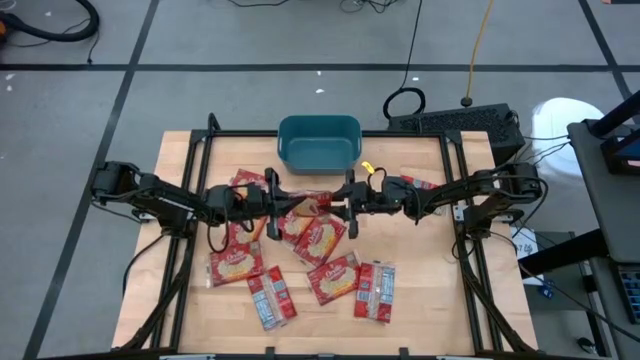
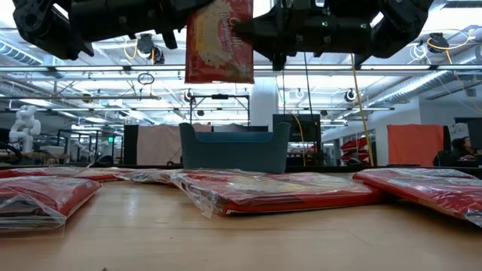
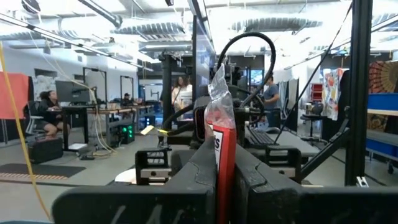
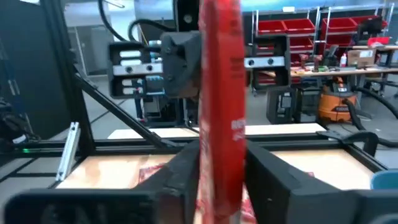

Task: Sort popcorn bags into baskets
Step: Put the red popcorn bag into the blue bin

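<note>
One red popcorn bag [image 2: 218, 41] with a cream label hangs upright in the air over the middle of the table, between both grippers. My left gripper [image 1: 272, 205] and my right gripper [image 1: 350, 205] face each other and the left is shut on it, the right still closing. In each wrist view the bag shows edge-on between the fingers [image 3: 221, 149] [image 4: 221, 118]. The teal basket [image 1: 318, 143] stands at the table's far edge, just beyond the grippers. Several other bags [image 1: 333, 277] lie flat on the table below and nearer. My left gripper pinches the popcorn bag between its two fingers at the bag's left edge [image 3: 219, 134], coming level from the table's left. The bag is lifted clear and stands upright, its crimped end [image 3: 219, 87] above the fingers. My right gripper is closing its two fingers on the same bag at the right edge [image 2: 242, 28], near the top, coming level from the table's right. The bag hangs below the fingers, clear of the table [image 4: 221, 74].
Loose bags lie at the table's middle and near part [image 1: 235, 265] [image 1: 270, 297] [image 1: 375, 290] [image 1: 318, 238], and two more near the far side [image 1: 245, 180] [image 1: 420, 183]. A keyboard [image 1: 455, 122] sits beyond the far right corner. People sit in the room behind.
</note>
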Robot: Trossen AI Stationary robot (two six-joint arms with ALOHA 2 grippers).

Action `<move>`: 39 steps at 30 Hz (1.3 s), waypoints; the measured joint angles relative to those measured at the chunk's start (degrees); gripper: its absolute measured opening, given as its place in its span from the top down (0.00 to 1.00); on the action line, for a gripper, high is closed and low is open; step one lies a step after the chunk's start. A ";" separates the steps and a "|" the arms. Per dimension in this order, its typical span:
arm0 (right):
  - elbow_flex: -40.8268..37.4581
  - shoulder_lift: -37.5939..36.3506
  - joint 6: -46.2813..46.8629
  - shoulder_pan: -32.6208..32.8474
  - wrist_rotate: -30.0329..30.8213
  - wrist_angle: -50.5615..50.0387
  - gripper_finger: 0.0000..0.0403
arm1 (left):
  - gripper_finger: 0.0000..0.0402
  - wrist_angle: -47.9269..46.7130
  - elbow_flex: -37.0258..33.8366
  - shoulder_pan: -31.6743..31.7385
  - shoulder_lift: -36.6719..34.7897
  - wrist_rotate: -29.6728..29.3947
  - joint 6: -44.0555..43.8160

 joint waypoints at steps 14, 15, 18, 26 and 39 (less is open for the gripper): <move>0.00 -0.16 1.53 -0.50 0.02 -1.49 0.95 | 0.88 -1.09 0.00 -0.48 0.00 -1.02 1.84; 0.00 -0.22 1.51 -0.68 0.02 -1.60 0.96 | 0.82 -1.47 0.00 -0.81 0.00 -2.14 2.15; 0.00 -0.65 1.53 -1.90 0.06 -2.04 0.98 | 0.65 -1.68 0.00 -2.30 0.00 -9.60 2.75; -0.01 -6.53 1.67 -7.50 0.10 -13.34 0.97 | 0.30 -2.17 0.00 -9.38 -1.02 -34.82 10.25; 15.78 -9.44 -2.09 -25.43 -8.32 -36.76 0.97 | 0.40 -19.51 0.00 -11.25 -1.07 -34.92 -6.94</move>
